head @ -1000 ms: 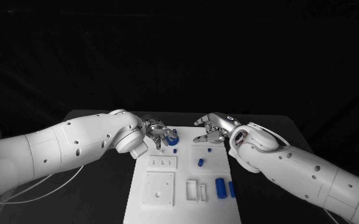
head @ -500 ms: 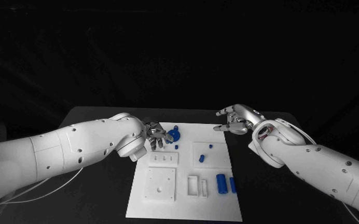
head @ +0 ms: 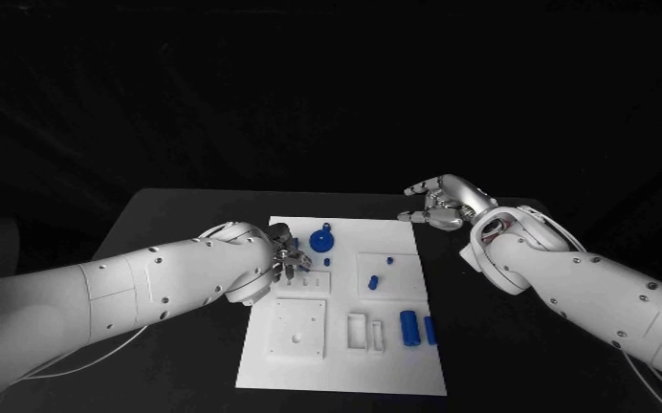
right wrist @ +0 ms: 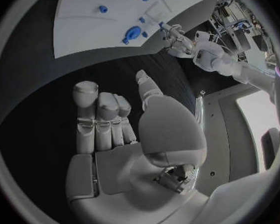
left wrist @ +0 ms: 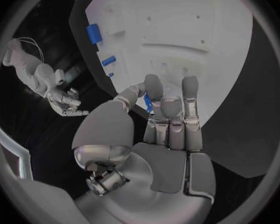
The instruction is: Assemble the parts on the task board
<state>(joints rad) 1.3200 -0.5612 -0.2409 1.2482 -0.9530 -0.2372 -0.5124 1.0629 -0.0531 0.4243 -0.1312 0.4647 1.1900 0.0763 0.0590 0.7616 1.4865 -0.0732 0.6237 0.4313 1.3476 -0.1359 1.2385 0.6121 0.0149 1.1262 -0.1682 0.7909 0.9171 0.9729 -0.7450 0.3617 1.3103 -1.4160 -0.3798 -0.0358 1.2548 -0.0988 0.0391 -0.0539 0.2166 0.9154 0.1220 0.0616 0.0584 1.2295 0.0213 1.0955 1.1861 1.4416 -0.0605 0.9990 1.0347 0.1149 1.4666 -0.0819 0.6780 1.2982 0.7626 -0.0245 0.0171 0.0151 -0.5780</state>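
Left hand: the left hand [head: 287, 262] sits over the far-left part of the task board [head: 345, 375]; fingers [left wrist: 171, 109] are drawn together, and in the left wrist view a small blue part [left wrist: 149, 103] is pinched between thumb and finger
Right hand: the right hand [head: 444, 205] hangs off the board's far-right corner, above the black table [head: 180, 207]; fingers [right wrist: 102, 115] are curled in toward the palm with nothing between them
Round blue part: a knob-shaped piece [head: 321, 239] stands on the board just beyond the left fingertips, apart from them
Small blue pegs: one small peg [head: 327, 262] lies just beside the left fingers, toward the board's middle; two more pegs [head: 372, 282] and [head: 390, 261] sit on the raised square plate between the two hands, well apart from the right fingers
Blue cylinders: a larger cylinder [head: 408, 325] and a thinner one [head: 430, 330] lie side by side near the board's right edge, on the near side of both hands
White fixtures: a square plate with holes [head: 298, 328] and a slotted block [head: 356, 333] lie nearer than the left fingers
Contact: whether the pinched part touches the board cannot be told
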